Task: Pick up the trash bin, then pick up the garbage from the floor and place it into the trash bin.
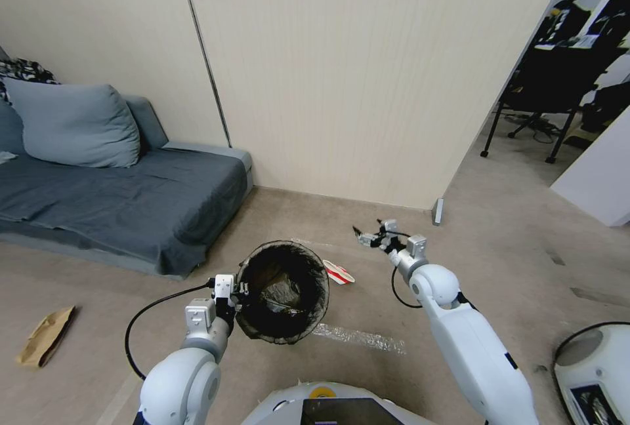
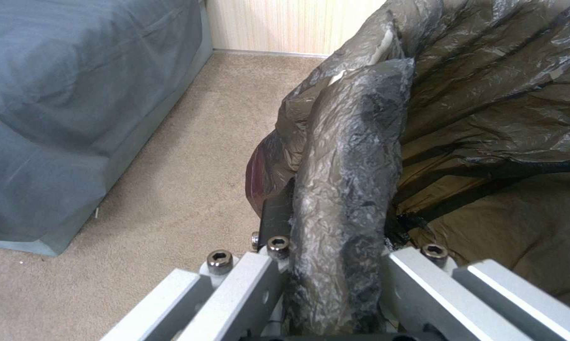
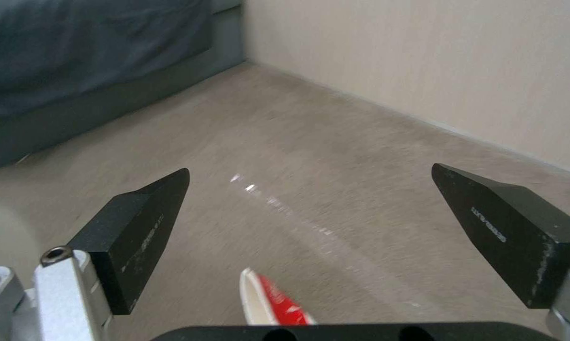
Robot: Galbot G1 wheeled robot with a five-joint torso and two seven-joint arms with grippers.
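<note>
Head view: left gripper (image 1: pixel 231 294) holds the trash bin (image 1: pixel 283 290) off the floor (image 1: pixel 420 320), jaws pinching its bag-lined rim (image 2: pixel 348 189) (confirmed in the left wrist view). Just past the bin's right side, a crushed red-and-white cup (image 1: pixel 338 273) lies on the floor. Right gripper (image 1: pixel 371 236) hangs beyond the cup, jaws spread wide, nothing between them. A brown paper bag (image 1: pixel 44 336) lies well apart, far left, before the sofa (image 1: pixel 118 202).

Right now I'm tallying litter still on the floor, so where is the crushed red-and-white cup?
In the head view the crushed cup lies on the carpet just right of the held trash bin, below the open right gripper.
</note>
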